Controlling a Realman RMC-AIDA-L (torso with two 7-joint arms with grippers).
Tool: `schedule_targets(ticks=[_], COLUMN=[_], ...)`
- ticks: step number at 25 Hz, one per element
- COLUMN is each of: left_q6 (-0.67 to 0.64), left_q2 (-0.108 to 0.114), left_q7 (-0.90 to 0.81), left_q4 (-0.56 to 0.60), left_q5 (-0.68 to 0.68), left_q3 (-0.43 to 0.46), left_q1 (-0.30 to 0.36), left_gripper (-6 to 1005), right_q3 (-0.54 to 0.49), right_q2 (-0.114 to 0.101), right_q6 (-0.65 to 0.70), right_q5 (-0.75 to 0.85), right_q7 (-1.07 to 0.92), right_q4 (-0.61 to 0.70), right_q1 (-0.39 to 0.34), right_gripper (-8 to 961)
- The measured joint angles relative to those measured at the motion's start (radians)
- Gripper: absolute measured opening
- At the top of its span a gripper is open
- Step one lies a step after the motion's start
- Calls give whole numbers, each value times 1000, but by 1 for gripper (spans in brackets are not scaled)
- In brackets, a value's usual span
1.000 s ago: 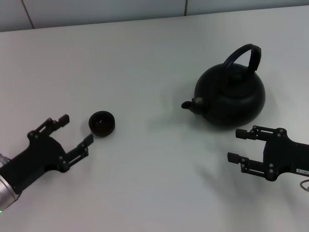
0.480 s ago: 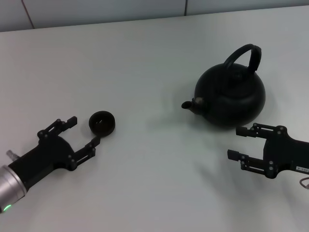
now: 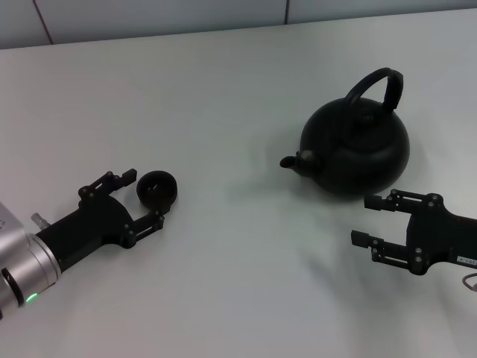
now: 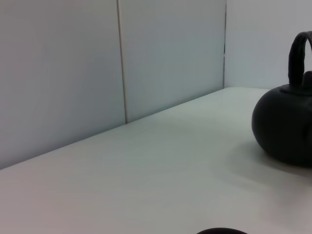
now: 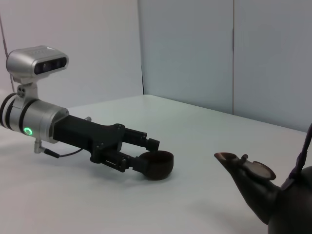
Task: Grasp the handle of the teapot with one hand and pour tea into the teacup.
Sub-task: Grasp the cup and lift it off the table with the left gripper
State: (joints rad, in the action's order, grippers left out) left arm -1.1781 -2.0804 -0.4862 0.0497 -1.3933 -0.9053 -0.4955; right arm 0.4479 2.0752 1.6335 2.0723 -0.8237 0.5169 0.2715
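Observation:
The matte-black teapot (image 3: 358, 149) stands at the right of the white table (image 3: 223, 97), its spout (image 3: 292, 161) pointing left and its arched handle (image 3: 376, 82) upright. The small dark teacup (image 3: 157, 189) sits at the left. My left gripper (image 3: 144, 198) is open, with one finger on each side of the teacup, close to its wall. My right gripper (image 3: 364, 221) is open and empty, low on the table just in front of the teapot. The right wrist view shows the left gripper (image 5: 144, 156) around the teacup (image 5: 157, 164) and the teapot's spout (image 5: 243, 175).
A pale panelled wall (image 3: 149, 15) runs along the table's far edge. The left wrist view shows the teapot (image 4: 287, 131) far off and the teacup's rim (image 4: 222, 231) at the frame's edge.
My left gripper has moved forward and right to the teacup, and its open fingers now flank it. The right arm, teapot and teacup have not moved.

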Motion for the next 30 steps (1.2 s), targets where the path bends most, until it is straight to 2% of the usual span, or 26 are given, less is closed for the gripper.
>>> schedule_targets(ticks=[14,30], left_q6=[31,26], left_q2=[1,1], left_q7=[0,-1], left_q4=[-13,-29], left_q5=[-5,-6], left_q3=[-5,-4], left_q1=[-36,-44], left_gripper=[746,739], right_q3=[0,-2], right_q2=[0,0], right_q6=[0,3], right_q5=[-1,-2], right_q7=[-3,-3], right_q4=[0,0], right_q1=[0,0], right_gripper=[624,624])
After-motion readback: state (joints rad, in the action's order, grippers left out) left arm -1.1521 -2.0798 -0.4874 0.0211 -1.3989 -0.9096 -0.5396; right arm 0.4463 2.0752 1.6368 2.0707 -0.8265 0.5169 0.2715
